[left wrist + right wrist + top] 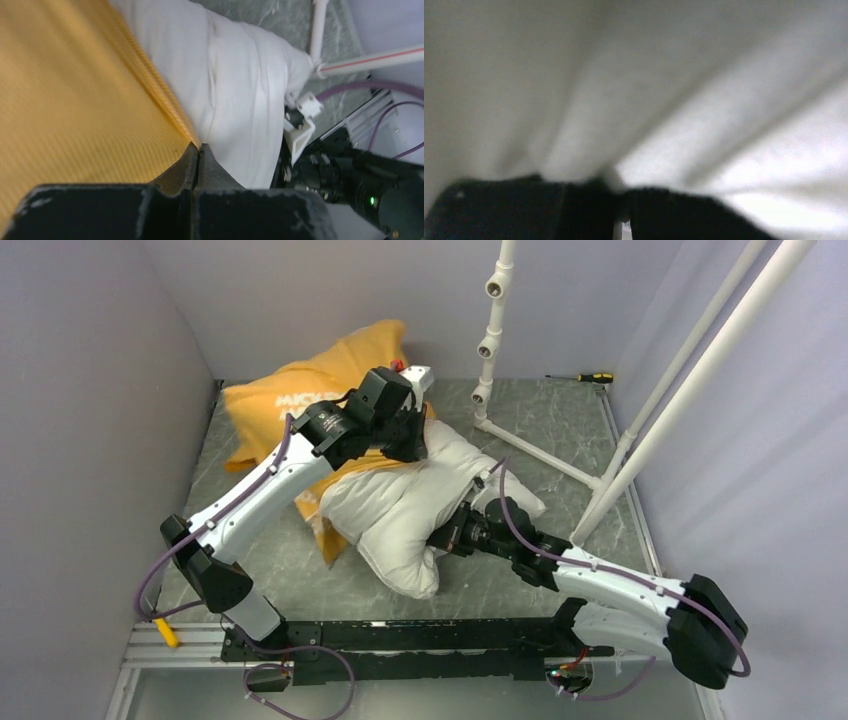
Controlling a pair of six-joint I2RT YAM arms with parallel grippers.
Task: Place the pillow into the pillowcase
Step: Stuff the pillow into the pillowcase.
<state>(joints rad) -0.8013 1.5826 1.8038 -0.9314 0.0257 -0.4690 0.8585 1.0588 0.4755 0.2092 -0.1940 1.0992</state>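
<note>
The white pillow lies crumpled in the middle of the table, its far end tucked into the orange-yellow pillowcase at the back left. My left gripper is shut on the pillowcase's edge where it meets the pillow; in the left wrist view the shut gripper pinches the orange fabric beside the pillow. My right gripper presses into the pillow's near side. In the right wrist view white pillow fabric fills the frame, and a fold is pinched between the nearly closed gripper.
A white pipe frame stands at the back right, with long slanted pipes running to the right. A screwdriver lies at the back edge. Grey walls close in on the left and the back.
</note>
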